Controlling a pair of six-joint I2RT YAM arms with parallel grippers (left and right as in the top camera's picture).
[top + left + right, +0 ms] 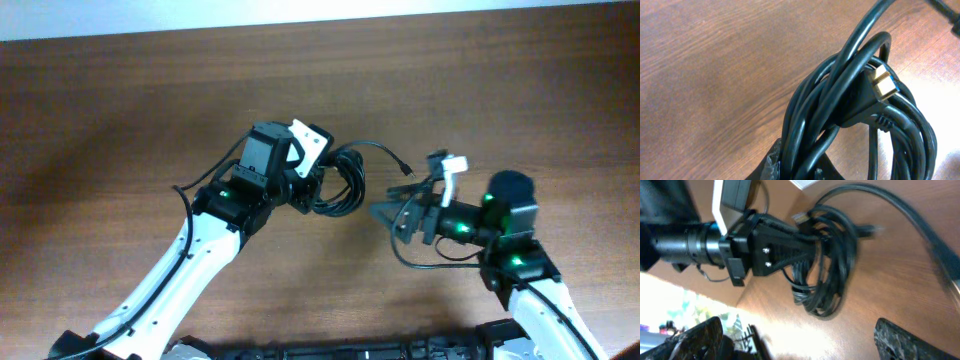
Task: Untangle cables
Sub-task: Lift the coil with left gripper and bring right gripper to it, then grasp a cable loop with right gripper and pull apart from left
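- Overhead: black cable bundle [340, 185] in loose coils near the middle of the brown wood-grain table [120, 110], at 3 o'clock of the left gripper [312, 188].
- One thin strand arcs out of the coil toward 2 o'clock and ends in a small dark connector [403, 165].
- The right gripper [385, 213] sits at 4 o'clock of the bundle, near it but apart. Its finger spread is hard to read from above.
- Left wrist: the bundle fills the right half of the frame. Its round, smooth, glossy black strands overlap and cross.
- A moulded black plug with a gold metal tip [883, 85] points toward 1 o'clock and is tucked under the outer loops.
- The strands run down between dark fingers [771, 164] at 6 o'clock and are pinched there. The fingers are cut off by the frame edge.
- Right wrist: the left gripper's angular black jaws are clamped on the coil at its 10 o'clock side, and the loops hang free below.
- A small connector [867, 230] and a thick strand [920, 225] at 2 o'clock are blurred.
- The right gripper's own textured fingers [700, 337] show at 7 and 5 o'clock, spread wide with nothing between them.
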